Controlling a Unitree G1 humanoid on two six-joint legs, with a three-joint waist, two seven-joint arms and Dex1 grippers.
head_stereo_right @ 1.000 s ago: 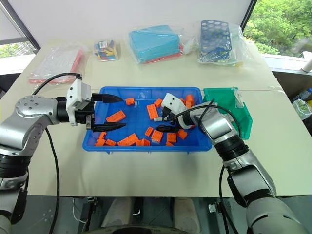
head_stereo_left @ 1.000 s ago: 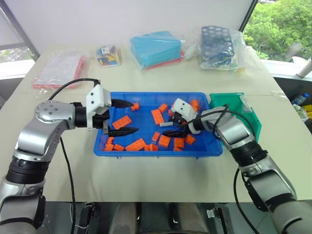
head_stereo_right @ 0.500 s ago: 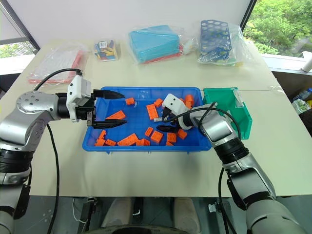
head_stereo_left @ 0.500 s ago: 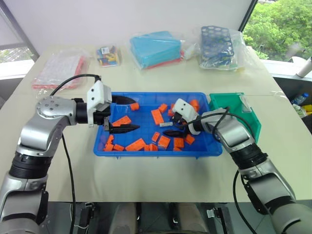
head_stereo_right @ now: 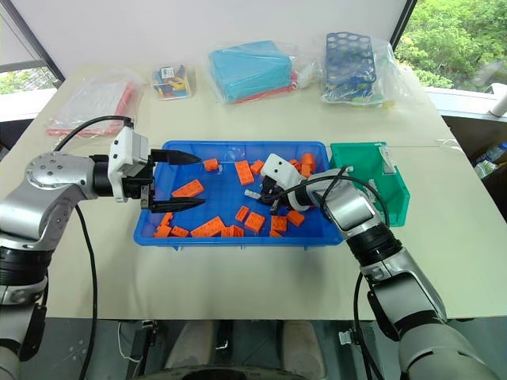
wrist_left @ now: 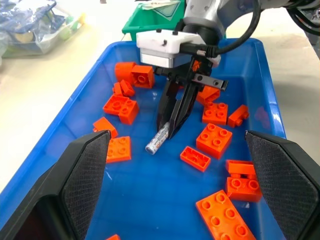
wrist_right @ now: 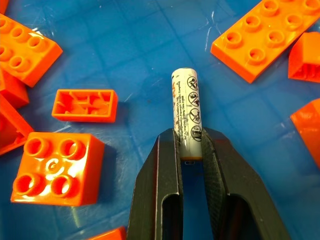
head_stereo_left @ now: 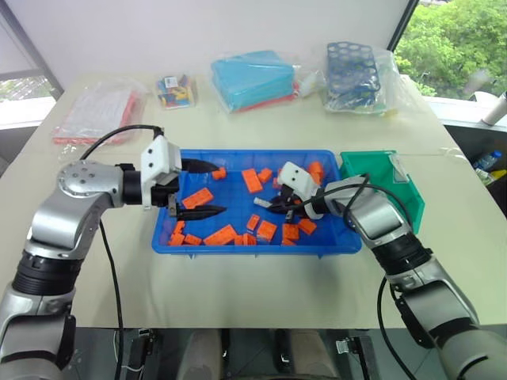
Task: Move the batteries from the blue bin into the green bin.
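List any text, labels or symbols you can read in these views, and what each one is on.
Battery, held in the right hand: a column of round warning pictograms and lines of fine print, too small to read.
Green bin: a white label on its rim, too small to read.
Orange blocks in the blue bin: faint embossing on the studs, not legible.
Bagged items at the back of the table: no readable text.

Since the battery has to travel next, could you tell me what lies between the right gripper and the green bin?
In the right eye view, orange blocks and the blue bin wall lie between the right gripper, shut on the battery, and the green bin.
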